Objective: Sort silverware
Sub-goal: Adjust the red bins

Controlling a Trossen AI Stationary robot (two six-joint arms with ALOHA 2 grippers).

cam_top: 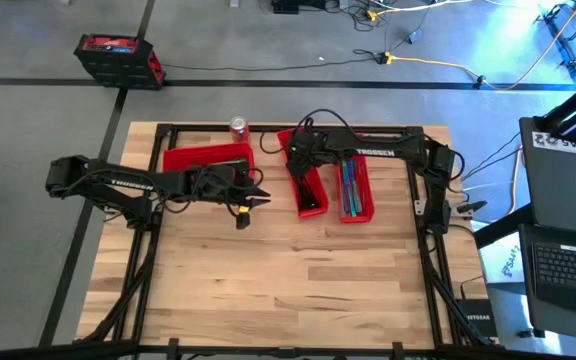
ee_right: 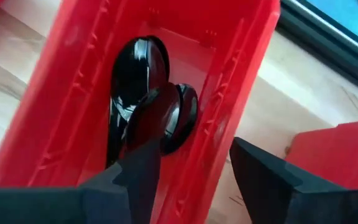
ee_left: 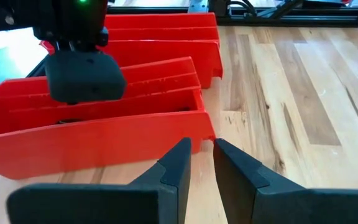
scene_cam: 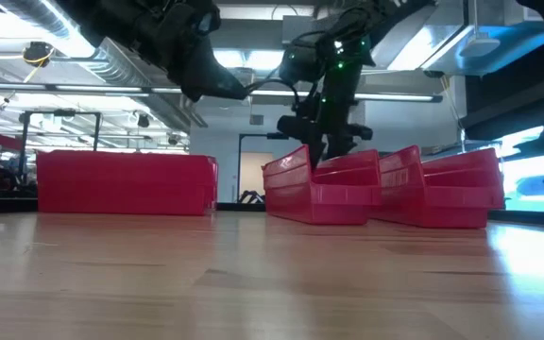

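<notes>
Silverware lay in two of the three red bins at the upper middle of the high view. Dark spoons (ee_right: 145,93) rested with bowls overlapping at the end of the middle bin (cam_top: 309,183), seen close in the right wrist view, one bowl above, another lower and partly over it, handles running back under the fingers. Blue-teal pieces (cam_top: 348,185) lay lengthwise in the right-hand bin (cam_top: 361,190), just beside the middle bin and at a slight angle to it; too small to tell forks from knives. Left bin (cam_top: 208,158) sat crosswise at upper left of centre, contents not to be made out, with a red soda can (cam_top: 238,126) upright just behind its far corner. Right gripper (ee_right: 191,168) hung over the middle bin, fingers parted and empty, one finger inside the bin above the spoons, the other past its wall. Left gripper (ee_left: 201,163) hovered over bare wooden table (cam_top: 298,270) just beside the left bin's right end, fingers a narrow gap apart, holding nothing. In the low view, right gripper dipped into the tilted front of the middle bin near centre frame; left arm entered from upper left. In the left wrist view, the bins stretched across the upper left, with the right gripper's dark body above them.
</notes>
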